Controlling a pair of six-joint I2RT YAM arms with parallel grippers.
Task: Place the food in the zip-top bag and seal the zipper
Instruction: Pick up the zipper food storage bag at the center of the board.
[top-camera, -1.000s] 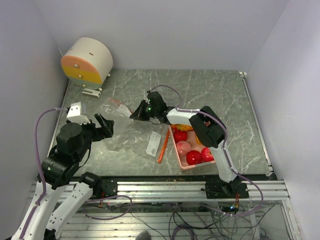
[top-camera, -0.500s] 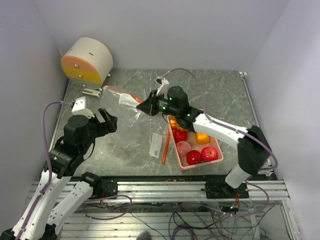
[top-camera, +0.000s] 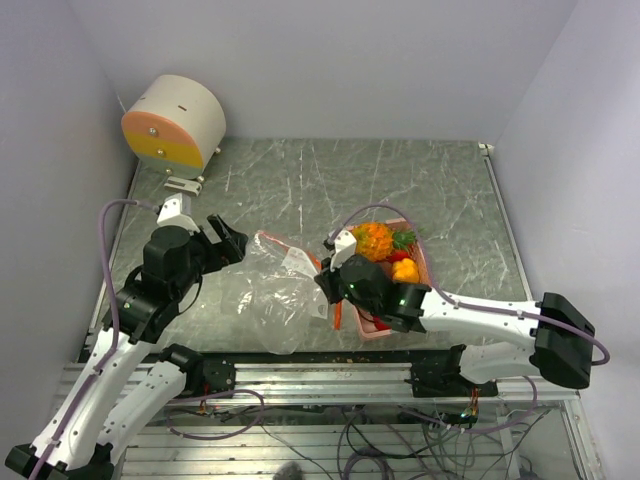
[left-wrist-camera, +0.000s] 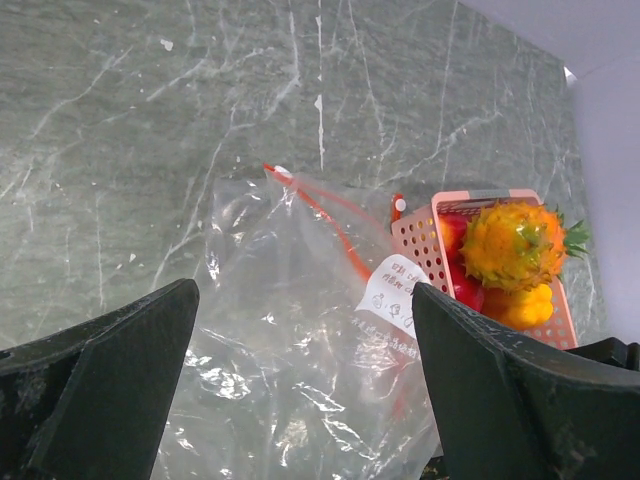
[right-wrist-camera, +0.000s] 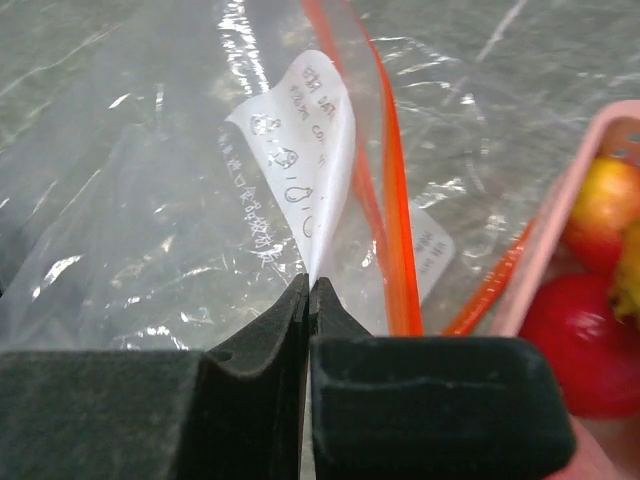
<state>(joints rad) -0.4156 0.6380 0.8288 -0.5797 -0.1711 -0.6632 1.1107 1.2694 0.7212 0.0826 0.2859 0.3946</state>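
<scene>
Top view: the right arm (top-camera: 480, 318) covers part of the pink perforated basket (top-camera: 424, 262); a bumpy orange leafy toy fruit (top-camera: 372, 240) and yellow pepper (top-camera: 405, 270) show. The clear zip-top bag (top-camera: 265, 295) hangs from the right hand over the grey marble tabletop (top-camera: 300, 180), orange zipper (top-camera: 290, 250) slanting along its far edge. The left hand (top-camera: 228, 240) hangs spread wide, empty. Left wrist: red fruit (left-wrist-camera: 462, 292) barely peeks out. Right wrist: the right hand (right-wrist-camera: 309, 285) clenches the bag's labelled rim.
</scene>
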